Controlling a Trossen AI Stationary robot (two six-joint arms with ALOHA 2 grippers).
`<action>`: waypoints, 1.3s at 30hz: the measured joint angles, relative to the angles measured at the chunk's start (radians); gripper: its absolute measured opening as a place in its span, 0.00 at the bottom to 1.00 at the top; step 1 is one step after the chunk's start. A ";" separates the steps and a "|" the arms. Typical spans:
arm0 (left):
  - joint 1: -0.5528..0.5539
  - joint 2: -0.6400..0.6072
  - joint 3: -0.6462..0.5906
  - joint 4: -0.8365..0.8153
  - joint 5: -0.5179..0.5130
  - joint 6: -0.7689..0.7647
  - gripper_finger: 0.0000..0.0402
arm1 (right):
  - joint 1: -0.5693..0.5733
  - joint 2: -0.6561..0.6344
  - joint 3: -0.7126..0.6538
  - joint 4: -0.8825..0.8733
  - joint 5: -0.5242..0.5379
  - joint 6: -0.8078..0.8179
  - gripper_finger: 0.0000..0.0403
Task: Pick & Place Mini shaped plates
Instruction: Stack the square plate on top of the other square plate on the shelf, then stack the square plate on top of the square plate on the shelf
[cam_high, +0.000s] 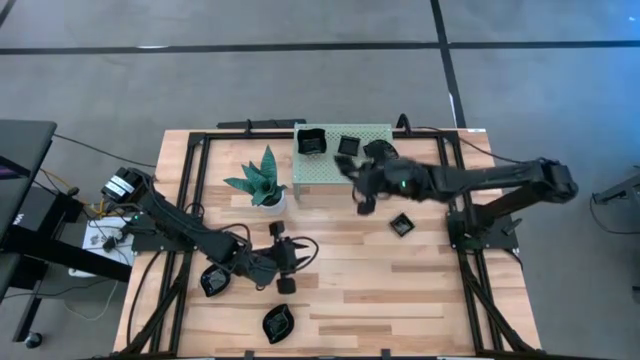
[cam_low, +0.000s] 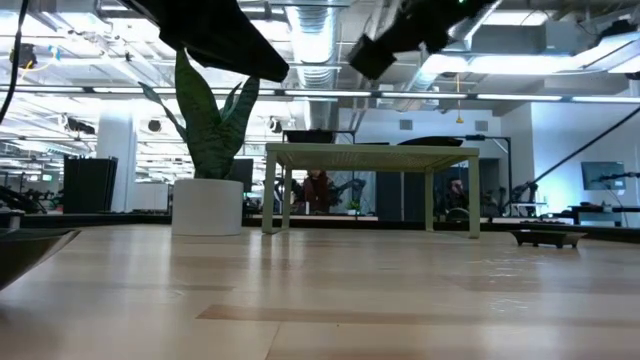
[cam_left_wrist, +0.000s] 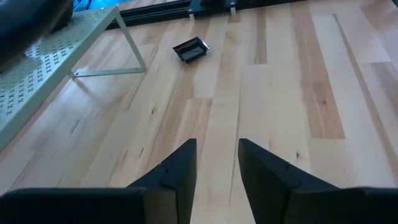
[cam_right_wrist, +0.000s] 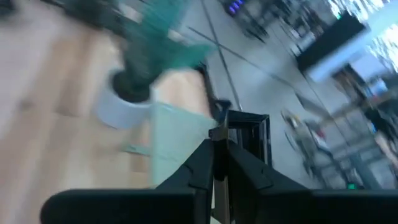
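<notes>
The right gripper, jaws pinched on a square plate's rim beside the green shelf at twelve o'clock, could drop it through slippage. The left gripper hangs narrowly parted, empty.

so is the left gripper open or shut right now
Open: in its wrist view the left gripper shows a clear gap between its fingers, nothing held.

Bright even overhead lighting, ceiling strip lights glaring in low view, right wrist view motion-blurred
</notes>
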 joint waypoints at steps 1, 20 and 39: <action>0.004 0.000 0.000 0.001 0.000 0.000 0.30 | -0.039 -0.002 0.000 -0.004 -0.010 0.010 0.07; 0.056 0.000 0.000 0.005 0.000 -0.011 0.29 | -0.399 0.180 0.029 -0.071 -0.141 0.068 0.11; 0.055 0.000 -0.001 0.005 0.000 -0.011 0.29 | -0.294 0.150 0.101 -0.252 -0.171 0.039 0.33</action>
